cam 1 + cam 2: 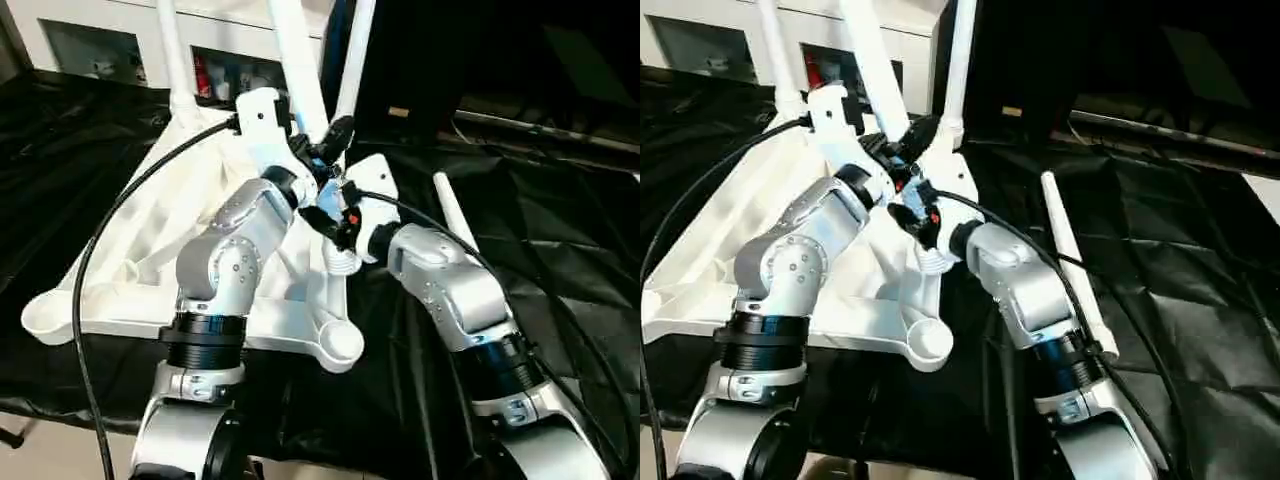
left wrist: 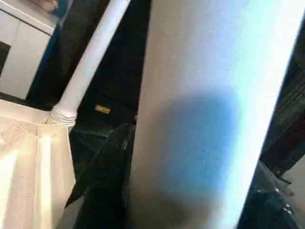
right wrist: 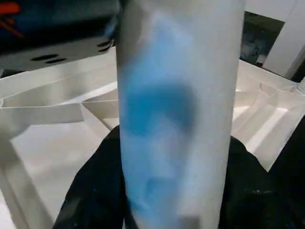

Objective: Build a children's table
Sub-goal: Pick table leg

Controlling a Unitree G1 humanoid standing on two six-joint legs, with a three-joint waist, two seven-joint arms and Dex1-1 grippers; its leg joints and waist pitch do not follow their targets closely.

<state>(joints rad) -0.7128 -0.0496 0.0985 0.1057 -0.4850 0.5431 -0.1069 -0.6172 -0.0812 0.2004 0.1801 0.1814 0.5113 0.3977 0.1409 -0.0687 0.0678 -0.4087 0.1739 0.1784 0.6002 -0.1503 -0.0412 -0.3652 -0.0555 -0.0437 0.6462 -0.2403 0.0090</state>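
While the table top (image 1: 150, 250) lies upside down, both end effectors meet at one leg (image 1: 300, 60) above it. The right end effector (image 1: 335, 222) is clamped on this leg. For the left end effector (image 1: 325, 150), one cannot tell.

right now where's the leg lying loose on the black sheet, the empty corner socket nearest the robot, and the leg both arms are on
loose leg (image 1: 1072, 262), right eye view, mid-shaft
empty corner socket (image 1: 341, 343), left eye view, rim of the cup
held leg (image 1: 301, 60), left eye view, shaft above the end effectors

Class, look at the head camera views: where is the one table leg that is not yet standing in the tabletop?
The loose leg lies on the black sheet on the robot's right, beside the right forearm and off the upturned tabletop.
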